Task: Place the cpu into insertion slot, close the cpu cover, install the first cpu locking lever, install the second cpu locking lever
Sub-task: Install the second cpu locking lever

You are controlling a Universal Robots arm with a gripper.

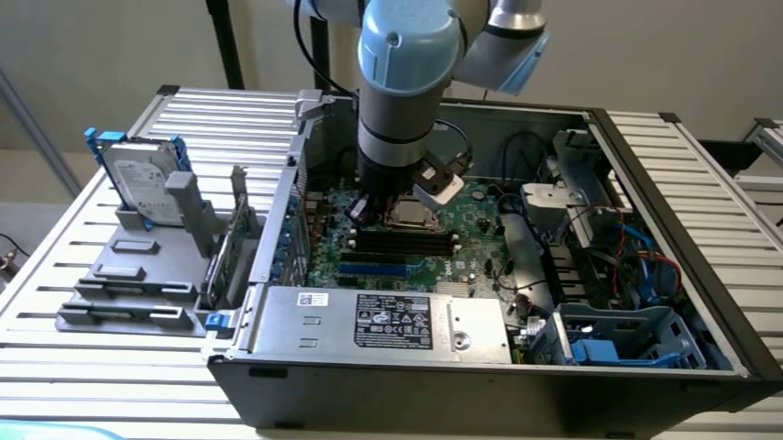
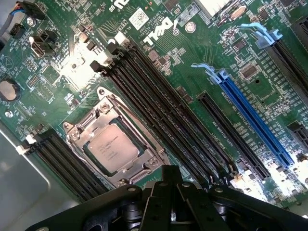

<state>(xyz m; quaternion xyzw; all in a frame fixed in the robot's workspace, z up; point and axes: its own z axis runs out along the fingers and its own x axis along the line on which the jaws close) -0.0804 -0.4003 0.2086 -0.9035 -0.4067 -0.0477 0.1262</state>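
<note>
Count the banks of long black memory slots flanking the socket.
2: one bank between the socket and the blue slot, the other bank on the socket's opposite side; more may be hidden.

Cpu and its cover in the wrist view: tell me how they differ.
The cpu is a solid pale square plate with printed text; the cpu cover is a shiny metal frame with a cut-out middle. The cpu sits inside the opening, the cover lies around it, down over the socket. The cover is larger and has tabs; the cpu's edges are plain. Both are square and lie flat.
</note>
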